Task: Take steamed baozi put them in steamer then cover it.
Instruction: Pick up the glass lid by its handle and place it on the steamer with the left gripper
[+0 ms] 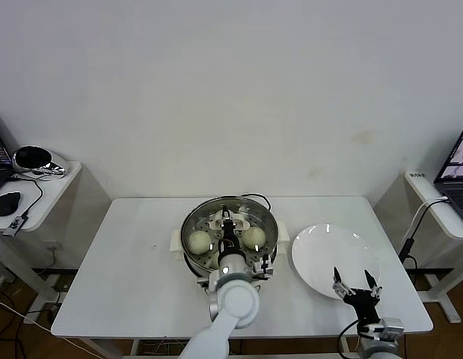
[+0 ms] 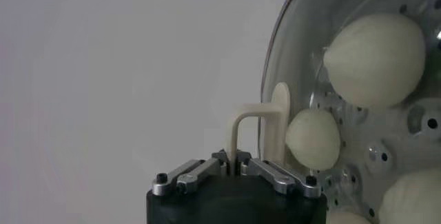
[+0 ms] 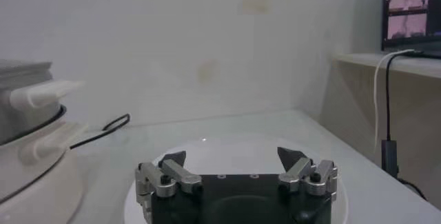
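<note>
Lid (image 2: 289, 74) handle (image 2: 249, 123) clamped in left gripper (image 2: 236, 167); seat rim square on steamer (image 1: 192, 224) before letting go, right gripper (image 1: 357, 285) idle, spread over plate (image 1: 321, 254).

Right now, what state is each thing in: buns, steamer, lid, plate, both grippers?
steamed baozi: in the steamer, under the glass
steamer: on the table, covered
cover: on the steamer, handle in the left gripper
left gripper: shut on the cover's handle
plate: bare, beside the steamer
right gripper: open, over the plate's near edge
</note>
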Controlling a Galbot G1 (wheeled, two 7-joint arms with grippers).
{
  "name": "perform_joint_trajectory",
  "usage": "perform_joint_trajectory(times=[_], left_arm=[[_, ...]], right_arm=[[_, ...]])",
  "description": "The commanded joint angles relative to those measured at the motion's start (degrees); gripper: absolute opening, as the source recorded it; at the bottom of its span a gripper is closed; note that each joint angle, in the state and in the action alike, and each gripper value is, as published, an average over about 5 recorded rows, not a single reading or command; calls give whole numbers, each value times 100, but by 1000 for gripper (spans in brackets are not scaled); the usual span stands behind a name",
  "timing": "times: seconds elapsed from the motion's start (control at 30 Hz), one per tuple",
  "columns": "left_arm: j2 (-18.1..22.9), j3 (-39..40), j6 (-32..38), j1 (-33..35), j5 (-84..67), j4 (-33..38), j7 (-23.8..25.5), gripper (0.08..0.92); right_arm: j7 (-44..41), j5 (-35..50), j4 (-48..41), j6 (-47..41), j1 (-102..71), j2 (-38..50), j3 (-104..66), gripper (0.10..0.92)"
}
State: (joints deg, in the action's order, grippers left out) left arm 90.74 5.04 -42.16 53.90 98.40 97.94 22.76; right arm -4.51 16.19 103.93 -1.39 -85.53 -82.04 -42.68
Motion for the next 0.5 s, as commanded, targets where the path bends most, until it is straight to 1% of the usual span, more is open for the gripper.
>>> perform_joint_trajectory(times=[0.03, 0.17, 0.27, 0.5], left_arm=[[-5, 4, -238, 4, 2, -4, 52, 137], [-21, 31, -215, 1, -26, 1, -66, 138], [-47, 57, -184, 8, -41, 60, -138, 179], [1, 143, -177, 149, -48, 427, -68, 376]], right_arm=[[-4, -4, 11, 3, -1, 0, 5, 823], [-6, -9, 16, 6, 1, -14, 13, 823], [-7, -10, 19, 10, -2, -20, 13, 823], [-7, -37, 16, 23, -16, -36, 14, 823]])
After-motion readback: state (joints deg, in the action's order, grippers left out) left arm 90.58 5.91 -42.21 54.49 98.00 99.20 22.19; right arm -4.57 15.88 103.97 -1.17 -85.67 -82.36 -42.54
